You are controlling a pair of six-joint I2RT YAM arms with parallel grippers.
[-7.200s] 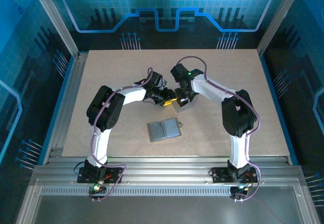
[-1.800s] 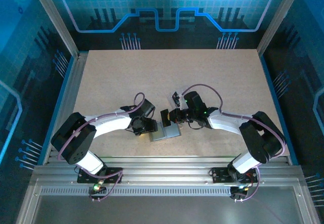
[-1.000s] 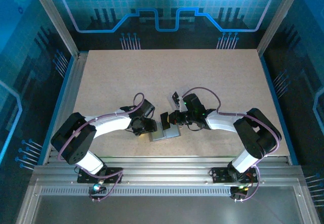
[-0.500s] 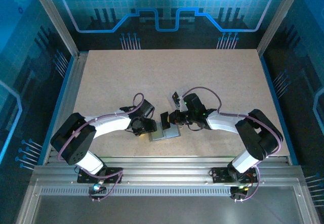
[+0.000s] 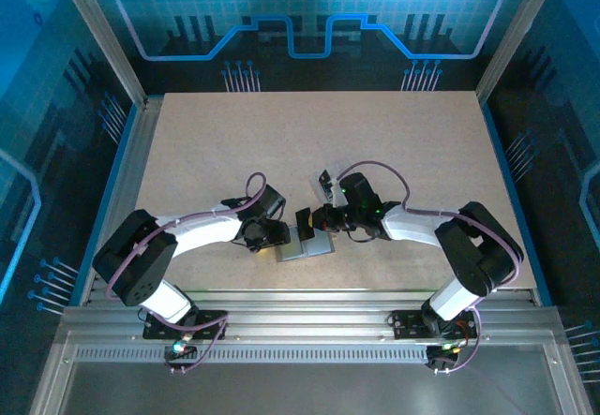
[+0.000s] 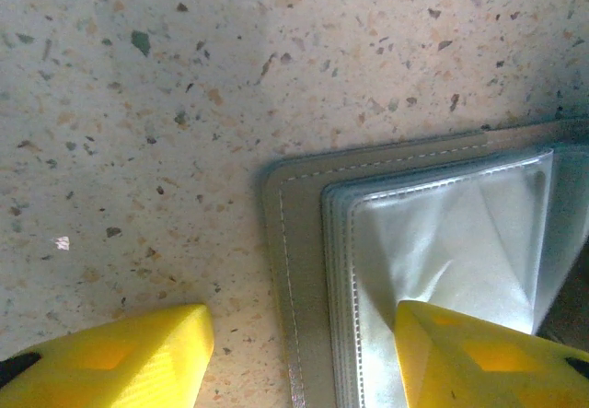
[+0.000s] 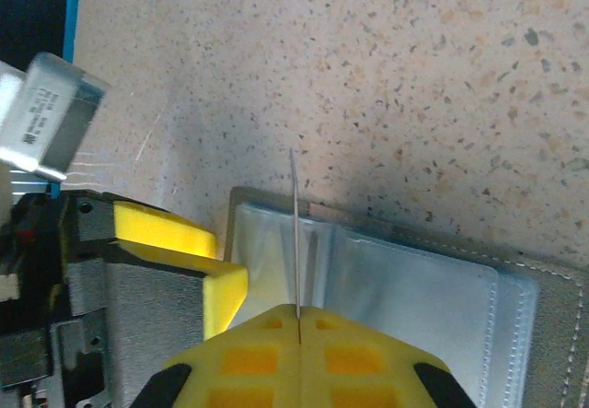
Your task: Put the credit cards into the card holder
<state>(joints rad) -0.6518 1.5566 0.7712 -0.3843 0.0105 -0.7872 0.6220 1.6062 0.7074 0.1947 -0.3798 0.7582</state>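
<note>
Credit card (image 7: 294, 233) edge-on in right pincer (image 7: 297, 320) over card holder (image 7: 414, 288), table (image 7: 414, 76) beyond

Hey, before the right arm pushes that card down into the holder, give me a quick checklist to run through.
1. Right end effector shut on the black card: ok.
2. Card holder lying open on the table: ok.
3. Left end effector open, its fingers straddling the holder's edge to steady it: ok.
4. Card tilted, edge-on above the holder's clear sleeves: ok.
5. Card's lower edge lined up with a pocket opening: cannot tell.
6. Pocket held open enough to take the card: cannot tell.
</note>
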